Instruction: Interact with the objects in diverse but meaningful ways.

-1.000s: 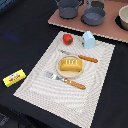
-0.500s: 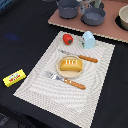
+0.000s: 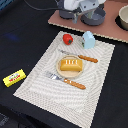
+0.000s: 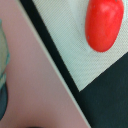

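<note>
On the dark tabletop, just off the placemat's left edge in the exterior view, lies the yellow butter packet. Near the mat's centre the bread loaf sits on the round plate, with the fork along the near side and the knife along the far side. At the mat's far edge the red tomato stands near the pale carton, not touching it. Beyond that edge, on the pink board, the gripper hangs over a dark pan; its jaws are apart. The wrist view shows the tomato by the mat's corner. A descent here would probably strike the pan rim or roll the tomato away
</note>
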